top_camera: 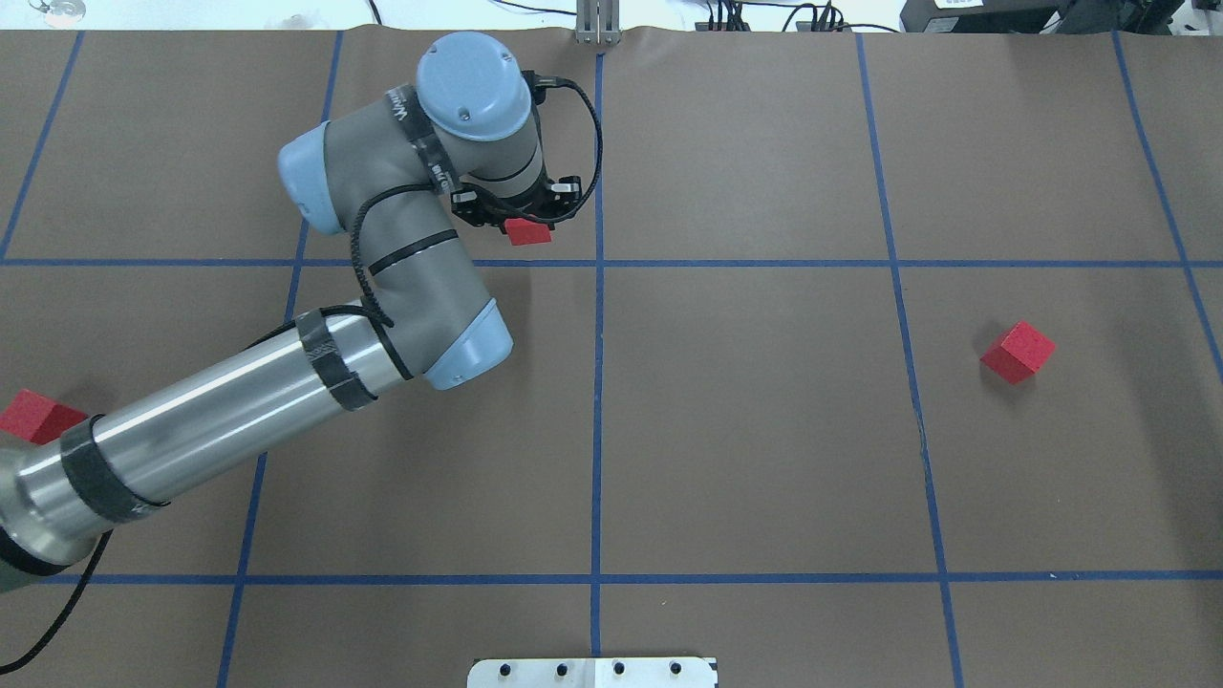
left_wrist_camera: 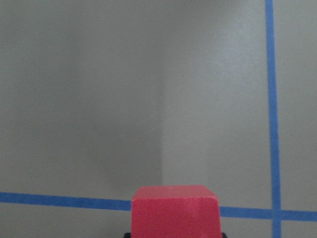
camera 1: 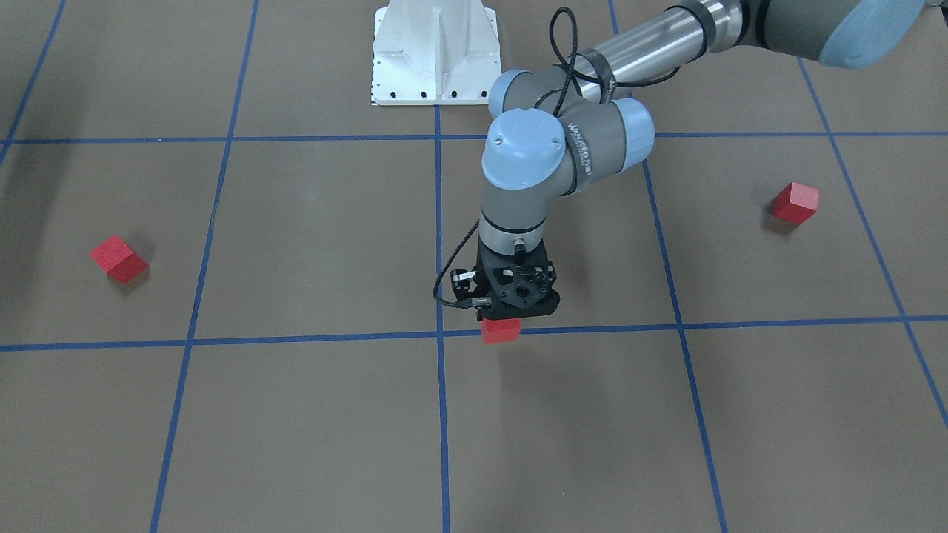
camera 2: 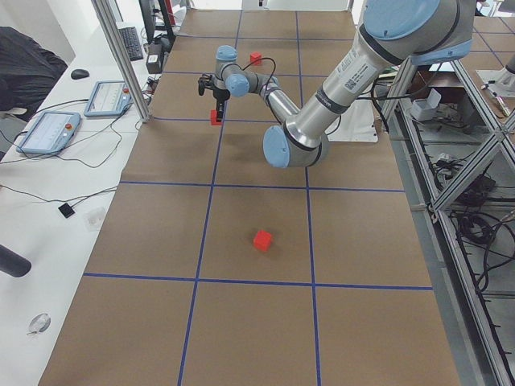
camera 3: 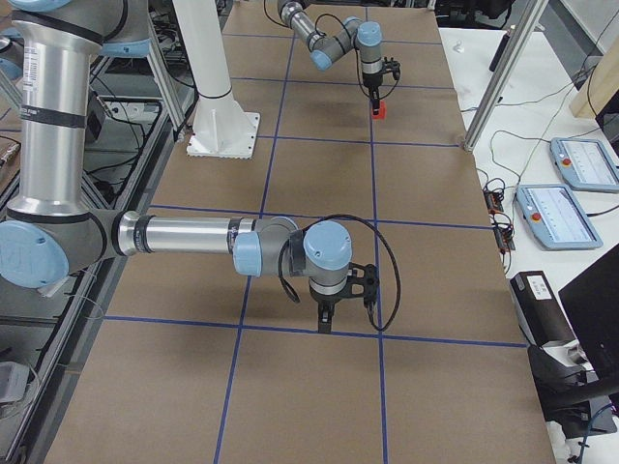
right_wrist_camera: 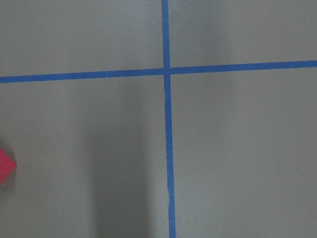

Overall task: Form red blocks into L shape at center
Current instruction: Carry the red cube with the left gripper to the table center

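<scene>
My left gripper (camera 1: 502, 320) is shut on a red block (camera 1: 501, 330) and holds it low over the brown table, by a blue grid line right of the centre crossing. The held block also shows in the overhead view (top_camera: 528, 231) and fills the bottom of the left wrist view (left_wrist_camera: 174, 210). A second red block (camera 1: 118, 258) lies far off on the robot's right side (top_camera: 1018, 351). A third red block (camera 1: 796, 202) lies on the robot's left side (top_camera: 33, 416). My right gripper (camera 3: 325, 324) shows only in the exterior right view, so I cannot tell whether it is open or shut.
The white robot base (camera 1: 435, 52) stands at the table's robot-side edge. Blue tape lines (top_camera: 597, 420) divide the brown table into squares. A red block corner (right_wrist_camera: 6, 166) shows at the right wrist view's left edge. Teach pendants (camera 2: 48, 133) lie on the side desk.
</scene>
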Controlling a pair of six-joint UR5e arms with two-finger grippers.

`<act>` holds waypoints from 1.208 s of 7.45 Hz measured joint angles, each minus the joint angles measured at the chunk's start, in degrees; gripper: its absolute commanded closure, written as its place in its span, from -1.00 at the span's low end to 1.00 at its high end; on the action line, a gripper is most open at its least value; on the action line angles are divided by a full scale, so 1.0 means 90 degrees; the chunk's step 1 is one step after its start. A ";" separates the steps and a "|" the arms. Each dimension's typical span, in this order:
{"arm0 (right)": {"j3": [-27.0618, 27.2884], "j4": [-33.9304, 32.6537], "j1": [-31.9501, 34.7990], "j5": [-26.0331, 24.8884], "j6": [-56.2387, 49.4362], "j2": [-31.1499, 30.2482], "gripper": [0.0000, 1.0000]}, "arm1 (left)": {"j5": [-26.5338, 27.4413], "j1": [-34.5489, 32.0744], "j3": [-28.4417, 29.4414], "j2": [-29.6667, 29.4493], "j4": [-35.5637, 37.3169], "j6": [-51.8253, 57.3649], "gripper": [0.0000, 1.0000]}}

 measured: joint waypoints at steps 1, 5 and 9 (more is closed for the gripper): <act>0.0000 0.0000 0.0000 0.0002 0.0000 0.0000 -0.98 | -0.0008 0.0104 0.0205 -0.0232 0.0087 -0.0033 1.00; 0.0001 0.0000 0.0000 -0.0002 0.0000 0.0000 -0.99 | -0.0199 0.0517 0.0007 -0.0289 0.0223 -0.0225 1.00; -0.0008 -0.0006 0.0000 -0.0002 -0.0002 -0.0021 -0.98 | -0.0243 0.0840 -0.0259 -0.0038 0.0275 -0.0327 1.00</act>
